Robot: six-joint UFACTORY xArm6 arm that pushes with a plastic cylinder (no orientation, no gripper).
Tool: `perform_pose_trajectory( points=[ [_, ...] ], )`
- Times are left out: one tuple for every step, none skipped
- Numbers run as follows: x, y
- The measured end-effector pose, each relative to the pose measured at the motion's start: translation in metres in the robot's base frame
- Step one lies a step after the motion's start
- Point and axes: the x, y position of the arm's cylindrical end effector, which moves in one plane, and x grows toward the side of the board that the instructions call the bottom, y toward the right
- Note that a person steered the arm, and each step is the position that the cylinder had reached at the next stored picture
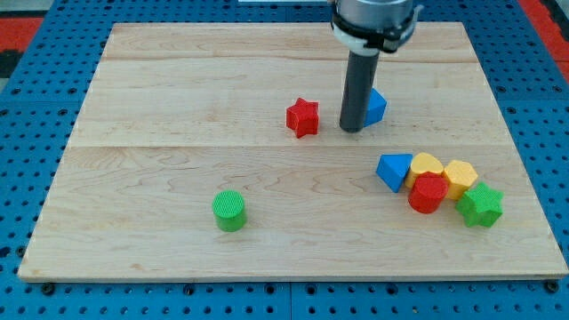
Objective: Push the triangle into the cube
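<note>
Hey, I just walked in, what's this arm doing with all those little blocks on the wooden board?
The arm is pushing blocks around with a dark rod. My tip sits against the left side of a blue block that it partly hides, probably the cube, with a red star just to its left. The blue triangle lies apart, lower right, touching a cluster of a yellow heart, another yellow block, a red cylinder and a green star. A green cylinder stands alone at lower left.
</note>
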Motion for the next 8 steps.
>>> perform_pose_trajectory(
  points=[
    [0.06, 0.0],
    [0.077, 0.0],
    [0.087, 0.017],
    [0.095, 0.033],
    [0.095, 0.048],
    [0.093, 0.054],
    [0.082, 0.054],
    [0.063, 0.053]
  ],
)
